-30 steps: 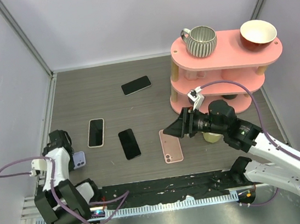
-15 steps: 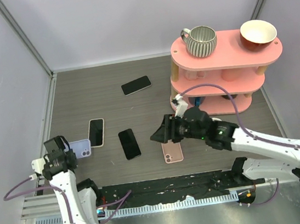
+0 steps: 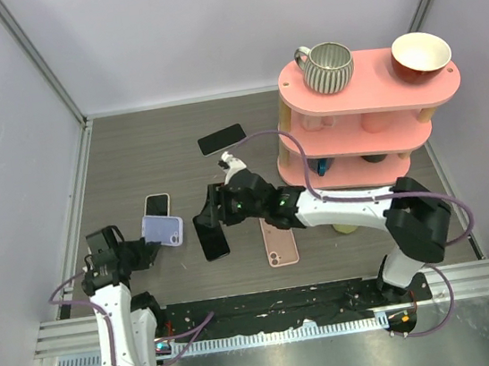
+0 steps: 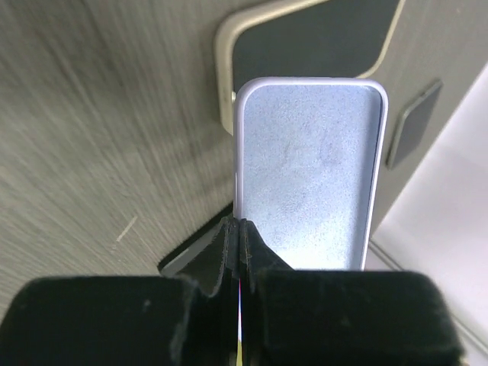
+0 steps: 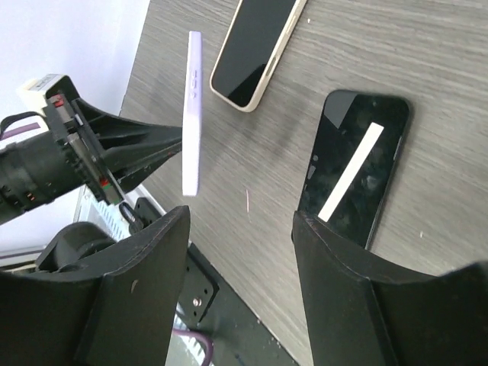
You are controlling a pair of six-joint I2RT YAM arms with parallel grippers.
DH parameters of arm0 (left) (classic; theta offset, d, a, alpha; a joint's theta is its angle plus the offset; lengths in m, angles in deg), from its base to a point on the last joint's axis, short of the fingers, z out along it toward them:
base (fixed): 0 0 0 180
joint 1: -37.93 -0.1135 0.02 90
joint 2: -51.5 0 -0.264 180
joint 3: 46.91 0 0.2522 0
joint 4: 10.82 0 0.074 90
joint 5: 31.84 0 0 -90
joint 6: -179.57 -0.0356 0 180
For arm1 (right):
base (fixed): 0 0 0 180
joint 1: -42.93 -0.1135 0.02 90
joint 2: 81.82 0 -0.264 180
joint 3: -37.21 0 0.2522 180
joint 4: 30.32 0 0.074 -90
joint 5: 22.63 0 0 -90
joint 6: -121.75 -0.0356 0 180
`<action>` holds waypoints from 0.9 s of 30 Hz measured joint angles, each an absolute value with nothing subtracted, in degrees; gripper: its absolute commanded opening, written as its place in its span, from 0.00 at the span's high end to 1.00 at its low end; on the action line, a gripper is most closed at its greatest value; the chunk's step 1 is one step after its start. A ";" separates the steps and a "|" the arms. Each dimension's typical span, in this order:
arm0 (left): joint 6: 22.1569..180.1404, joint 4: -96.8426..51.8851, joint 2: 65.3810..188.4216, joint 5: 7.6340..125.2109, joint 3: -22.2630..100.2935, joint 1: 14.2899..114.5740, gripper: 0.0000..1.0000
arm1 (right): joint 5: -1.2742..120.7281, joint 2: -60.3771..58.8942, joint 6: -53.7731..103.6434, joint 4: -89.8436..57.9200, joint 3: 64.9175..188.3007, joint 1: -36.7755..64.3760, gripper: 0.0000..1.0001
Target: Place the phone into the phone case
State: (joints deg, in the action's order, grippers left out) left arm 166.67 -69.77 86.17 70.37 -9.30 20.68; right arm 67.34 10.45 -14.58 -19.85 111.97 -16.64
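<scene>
- Left gripper pinched shut on near edge of lavender phone case, case reaching out ahead of it
- Right gripper jaws wide, holding nothing; black phone flat on table just ahead

A glossy black phone lies flat on the grey wood-grain table. The right gripper hangs over its far end. Left of that phone the left gripper holds a lilac plastic phone case; right of it lies a pink phone.
</scene>
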 measured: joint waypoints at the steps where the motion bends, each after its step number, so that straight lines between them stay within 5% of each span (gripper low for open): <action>1: 166.67 -68.94 86.06 71.50 -9.32 20.92 1.00 | 67.27 10.99 -14.44 -20.04 112.40 -16.64 0.38; 14: 167.08 -61.55 84.95 78.43 -12.40 24.26 1.00 | 69.19 23.08 -13.66 -22.21 123.84 -16.27 0.43; 27: 169.95 -57.31 84.58 79.77 -14.89 24.70 1.00 | 69.32 21.20 -14.58 -25.62 120.56 -16.38 0.41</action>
State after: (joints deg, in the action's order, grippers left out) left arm 169.95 -57.31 84.58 79.77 -14.89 24.70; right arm 69.32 21.20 -14.58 -25.62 120.56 -16.38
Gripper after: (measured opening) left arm 0.009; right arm 0.591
